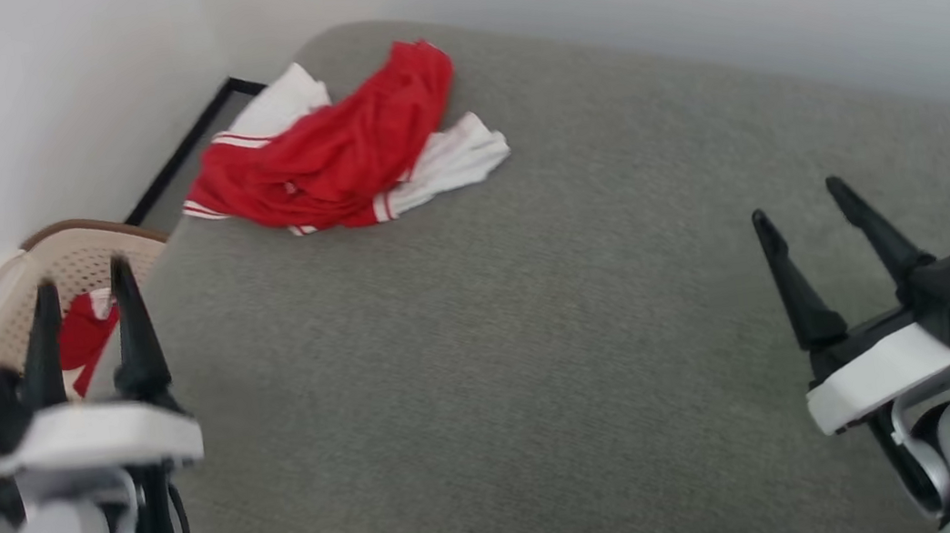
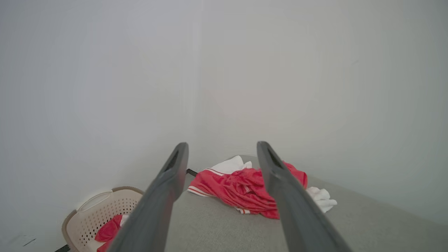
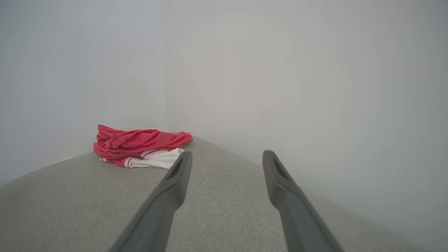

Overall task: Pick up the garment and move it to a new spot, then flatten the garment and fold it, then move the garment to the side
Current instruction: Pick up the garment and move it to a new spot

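Far corner, nothing picked up yet.
The thin, bright-red cloth T-shirt [image 1: 331,152] with white striped sleeve ends lay in a crumpled heap at the far left corner of the soft grey fabric top [image 1: 486,348]. It was well apart from my left gripper [image 1: 82,277] and my right gripper [image 1: 798,201]. Each gripper had its 2 long dark fingers spread wide and held nothing. The T-shirt looked light, soft and floppy, so I thought a pinch on a raised red fold would be best.

Your right end effector [image 3: 226,154] points across the grey bed [image 3: 70,196], its two fingers spread wide apart. Well ahead, you see the red T-shirt [image 3: 136,143] crumpled at the bed's far left corner, its white sleeve end [image 3: 159,159] facing you, beside the pale walls [image 3: 280,70].
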Available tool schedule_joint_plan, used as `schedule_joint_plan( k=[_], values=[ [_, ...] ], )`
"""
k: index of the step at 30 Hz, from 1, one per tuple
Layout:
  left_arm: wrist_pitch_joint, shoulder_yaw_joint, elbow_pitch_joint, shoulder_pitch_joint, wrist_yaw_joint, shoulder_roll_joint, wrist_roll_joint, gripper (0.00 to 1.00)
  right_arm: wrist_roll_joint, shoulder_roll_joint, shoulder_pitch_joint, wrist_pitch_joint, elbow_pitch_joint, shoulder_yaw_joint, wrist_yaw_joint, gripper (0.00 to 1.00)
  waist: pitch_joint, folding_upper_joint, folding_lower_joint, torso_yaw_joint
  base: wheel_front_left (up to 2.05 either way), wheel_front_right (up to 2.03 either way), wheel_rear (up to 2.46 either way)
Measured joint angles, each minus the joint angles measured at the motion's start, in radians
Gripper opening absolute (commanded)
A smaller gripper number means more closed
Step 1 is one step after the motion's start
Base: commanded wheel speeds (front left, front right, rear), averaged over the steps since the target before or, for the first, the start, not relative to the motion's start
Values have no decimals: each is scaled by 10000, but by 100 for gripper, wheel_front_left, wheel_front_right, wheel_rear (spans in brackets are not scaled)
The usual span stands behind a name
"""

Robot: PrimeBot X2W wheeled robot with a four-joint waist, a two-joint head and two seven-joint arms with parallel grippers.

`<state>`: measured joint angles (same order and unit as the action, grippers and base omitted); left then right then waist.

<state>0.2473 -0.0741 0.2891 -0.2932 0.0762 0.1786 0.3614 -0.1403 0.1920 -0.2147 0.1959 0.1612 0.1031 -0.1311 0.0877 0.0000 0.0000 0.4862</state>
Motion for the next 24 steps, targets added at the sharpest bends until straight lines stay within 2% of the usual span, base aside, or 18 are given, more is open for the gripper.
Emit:
schedule_joint_plan(
  k=[7, 16, 24],
  values=[
    [82, 224, 2098, -2449, 370, 497, 247, 100, 205, 314, -171, -424, -861, -217, 0, 100, 882, 0, 0, -731, 0, 0, 0],
    [-2, 658, 5237, -5397, 495, 1394, 723, 100, 360, 660, -543, -888, -2065, -359, 0, 100, 2335, 0, 0, -1713, 0, 0, 0],
    [-1231, 823, 7873, -7438, 516, 1965, 1225, 100, 483, 940, -853, -1183, -3277, -378, 0, 100, 3613, -1, 0, -2458, 0, 0, 0]
  ],
)
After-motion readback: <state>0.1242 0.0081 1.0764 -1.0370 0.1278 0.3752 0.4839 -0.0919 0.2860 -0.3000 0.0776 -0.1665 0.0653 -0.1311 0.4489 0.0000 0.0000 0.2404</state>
